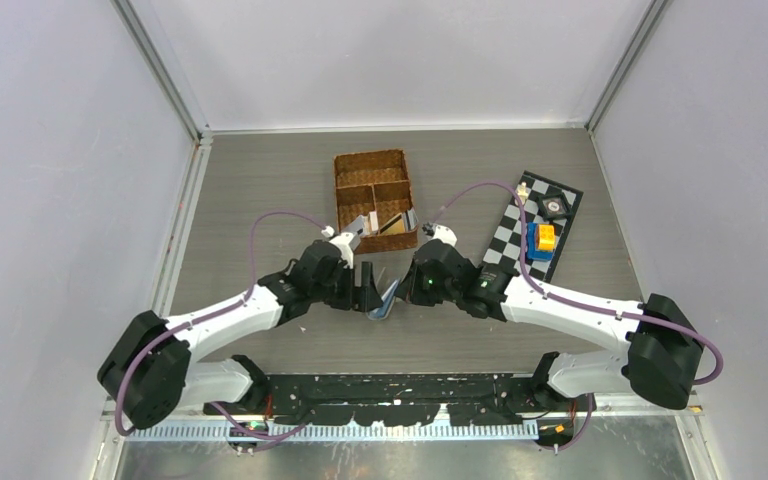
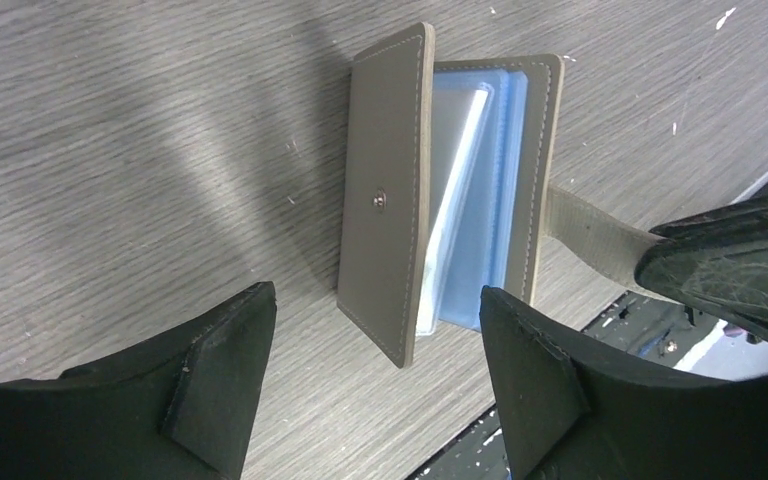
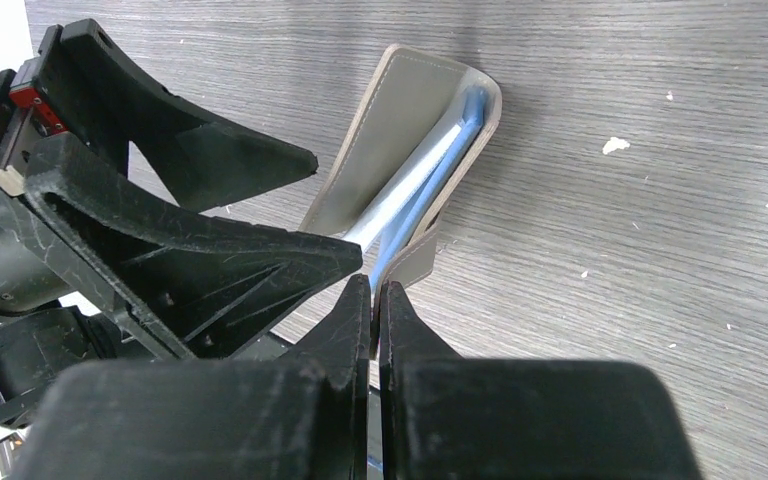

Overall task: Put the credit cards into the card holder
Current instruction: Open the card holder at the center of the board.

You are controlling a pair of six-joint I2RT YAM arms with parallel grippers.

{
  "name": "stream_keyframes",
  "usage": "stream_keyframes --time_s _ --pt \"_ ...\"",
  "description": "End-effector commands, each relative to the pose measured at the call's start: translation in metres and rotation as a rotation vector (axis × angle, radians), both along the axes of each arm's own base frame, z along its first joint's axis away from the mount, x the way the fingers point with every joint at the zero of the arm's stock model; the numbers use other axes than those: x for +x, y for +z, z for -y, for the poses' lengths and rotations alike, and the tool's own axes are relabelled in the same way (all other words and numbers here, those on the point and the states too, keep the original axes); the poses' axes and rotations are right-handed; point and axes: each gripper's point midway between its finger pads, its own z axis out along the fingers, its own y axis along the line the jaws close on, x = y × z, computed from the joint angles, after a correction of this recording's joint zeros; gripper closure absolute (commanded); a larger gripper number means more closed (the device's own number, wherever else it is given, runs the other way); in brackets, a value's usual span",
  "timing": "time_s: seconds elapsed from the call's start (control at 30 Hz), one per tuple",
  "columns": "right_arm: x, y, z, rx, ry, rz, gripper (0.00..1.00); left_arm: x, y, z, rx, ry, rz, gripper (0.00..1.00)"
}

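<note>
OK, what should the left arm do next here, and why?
Probably close the left gripper on the front cover of the card holder and fold it wider. That gripper is open and empty, the holder stands only half open, and the right gripper is shut on its tab, steadying it.

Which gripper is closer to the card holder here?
Right. The right gripper is shut on the snap tab of the card holder; the left gripper is open, straddling its near end without gripping.
</note>
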Motion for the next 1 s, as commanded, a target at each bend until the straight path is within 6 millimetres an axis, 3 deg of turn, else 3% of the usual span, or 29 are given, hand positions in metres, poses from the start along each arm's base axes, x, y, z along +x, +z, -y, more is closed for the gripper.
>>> stream_keyframes --time_s 0.0,0.73,0.97 --pt "0.001 0.007 -0.006 0.022 0.007 0.016 1.0 0.012 0.006 0.003 0.035 -0.022 0.057 0.24" --pt "0.0 -0.009 0.005 -0.048 -0.006 0.007 1.0 0.013 -0.018 0.022 0.155 -0.138 0.093 0.24" --pt "0.001 -0.019 0.013 -0.091 -0.019 0.006 0.99 0.021 -0.02 0.01 0.255 -0.074 0.149 0.28"
